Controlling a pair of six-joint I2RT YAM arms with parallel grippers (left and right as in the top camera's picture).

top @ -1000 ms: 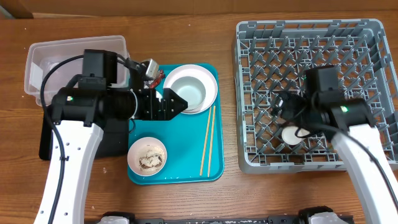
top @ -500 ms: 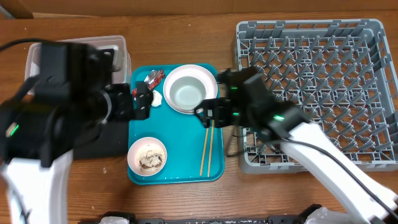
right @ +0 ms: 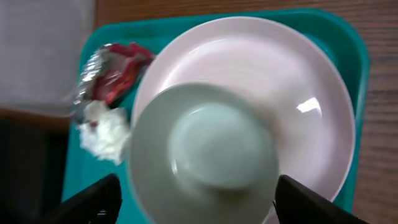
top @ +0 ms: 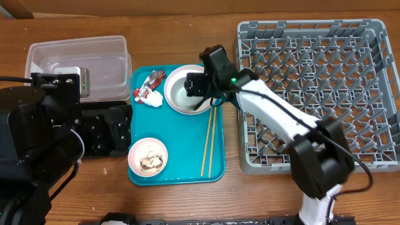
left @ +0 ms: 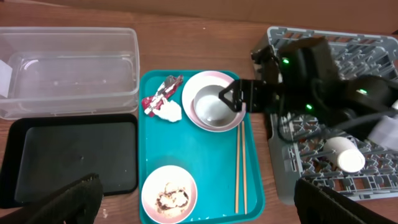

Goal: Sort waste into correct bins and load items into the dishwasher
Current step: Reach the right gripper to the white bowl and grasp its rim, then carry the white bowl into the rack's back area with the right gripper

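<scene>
Right gripper has swung out of the square grey plastic dish rack, where it was a second ago, and now hangs over the grey bowl. That bowl sits on the pale pink round plate at the 1 o'clock corner of the teal plastic serving tray. Its jaws are spread, both fingers above the bowl, can't tell if they touch it. Left gripper has backed off toward 9 o'clock, jaws wide apart, holding nothing. Crumpled red-and-silver wrapper and crumpled white napkin sit at the tray's 11 o'clock. The small pinkish-white bowl with rice and brown scraps is at 7, and the thin wooden chopsticks run along the 4 o'clock edge. Clear plastic rectangular tub is at 10 o'clock of the teal tray, shallow black rectangular tray at 9. Small white cup lies in the rack.
</scene>
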